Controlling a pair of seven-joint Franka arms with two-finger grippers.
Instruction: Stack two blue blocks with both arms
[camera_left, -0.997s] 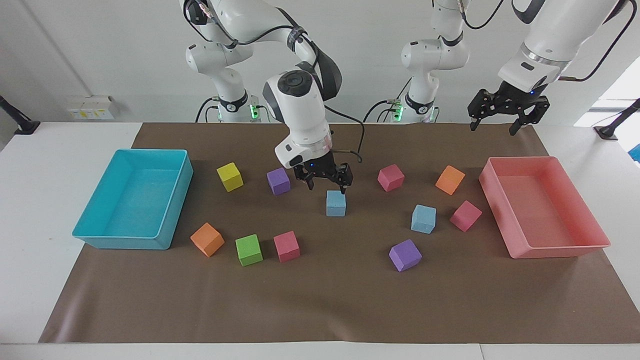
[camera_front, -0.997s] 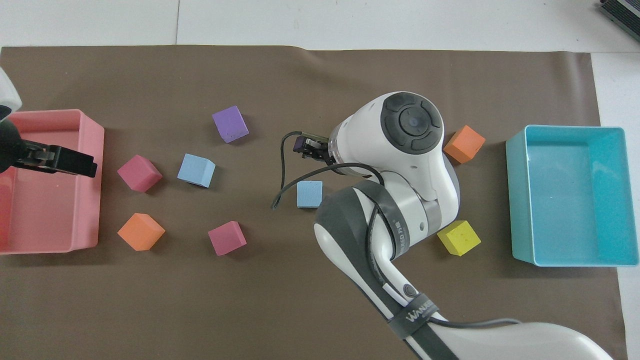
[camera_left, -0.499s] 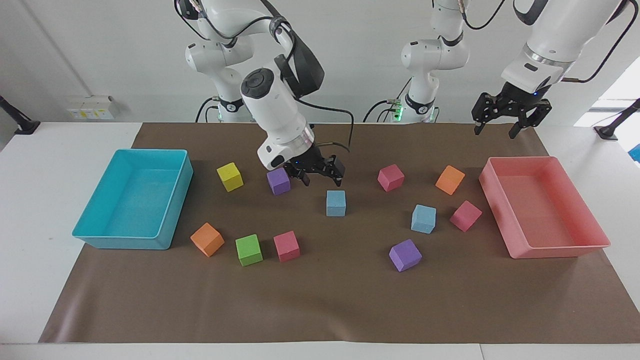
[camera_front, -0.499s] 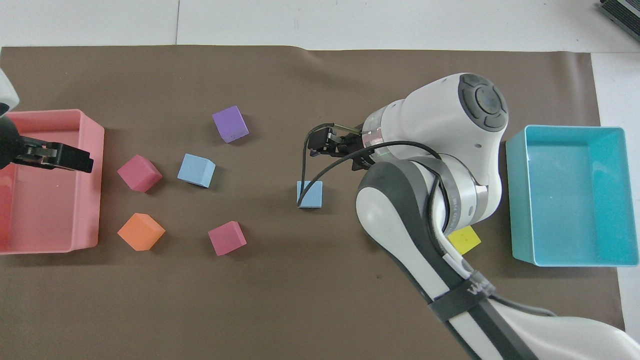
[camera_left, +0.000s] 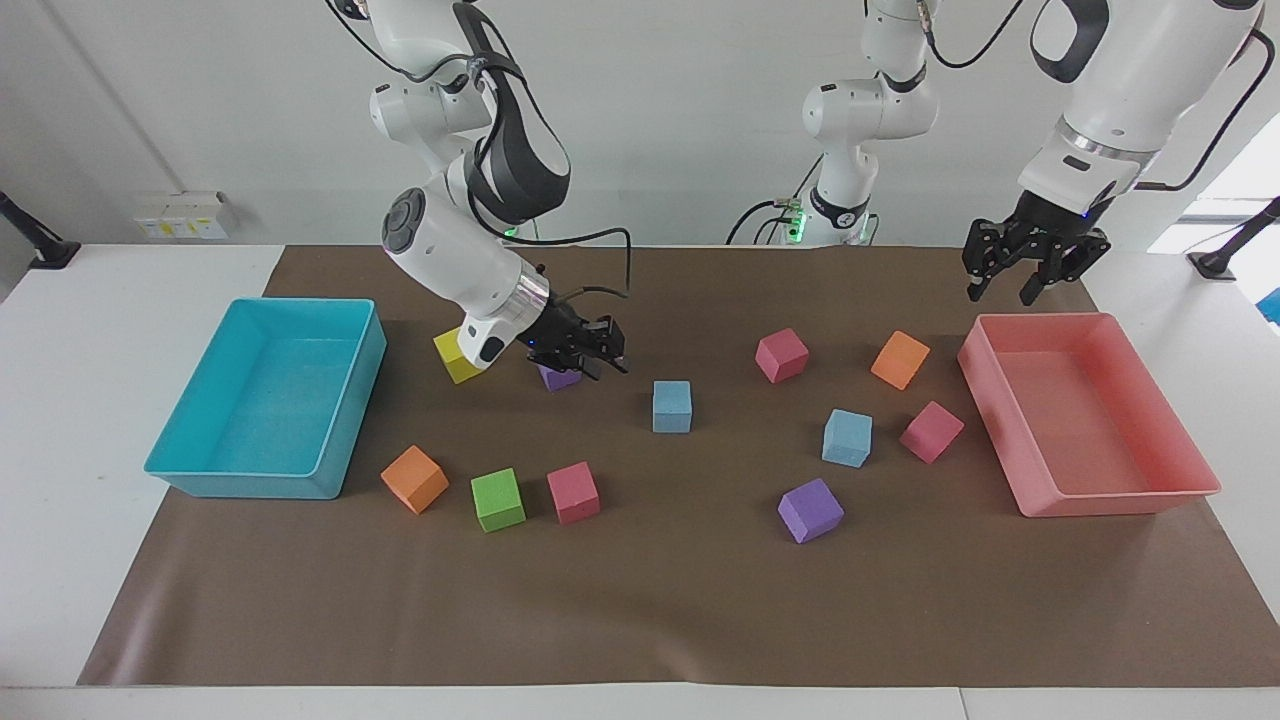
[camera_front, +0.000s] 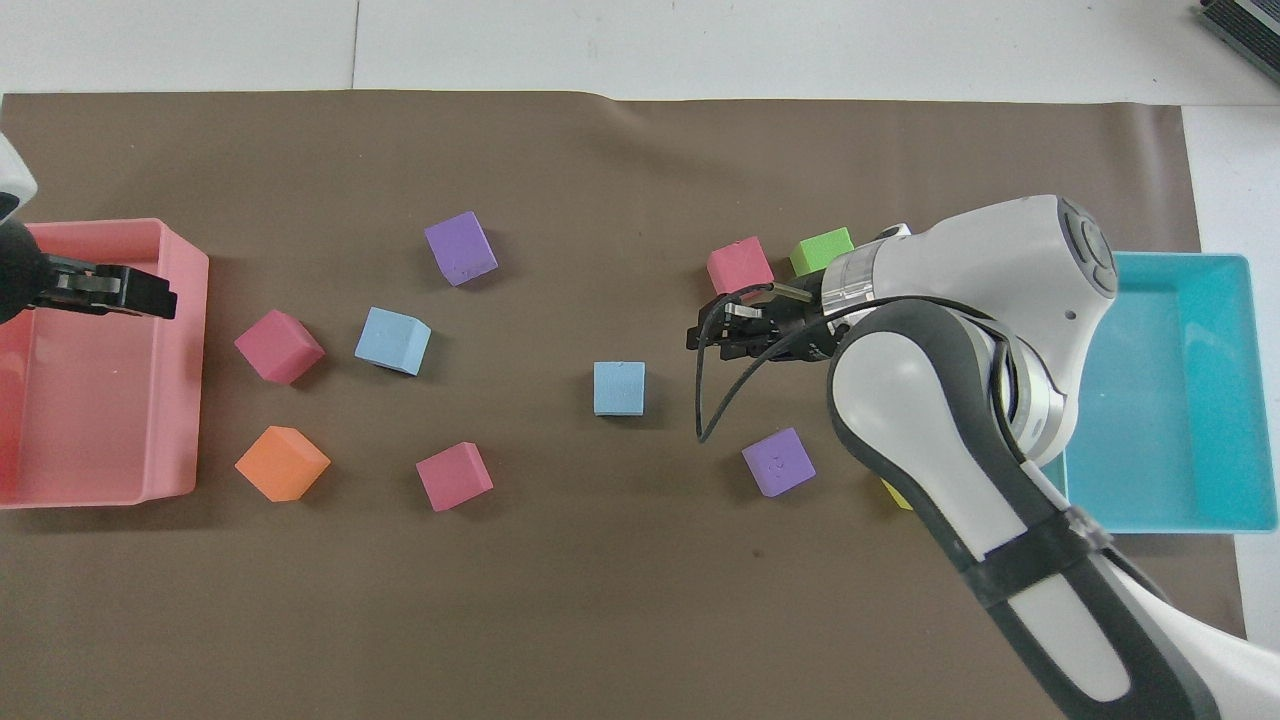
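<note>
Two blue blocks, unstacked: one (camera_left: 672, 406) is set mid-tabletop, the other (camera_left: 847, 438) toward the left arm's end; the right end effector (camera_left: 590, 352), empty with fingers apart, is best centred squarely above before descent; the left end effector (camera_left: 1030, 270), fingers apart, is held waiting over the pink tray (camera_left: 1120, 495).

- Both views are evenly and brightly lit, with soft diffuse light from above.
- Short, soft shadows are cast beside the cubes on the brown mat (camera_left: 640, 600).
- A bright, washed-out patch is seen at the facing view's edge near the left arm's end, as from a window.
- A faint sheen is seen on the white arm shells.
- Both views are rendered sharp, without noticeable motion blur.
</note>
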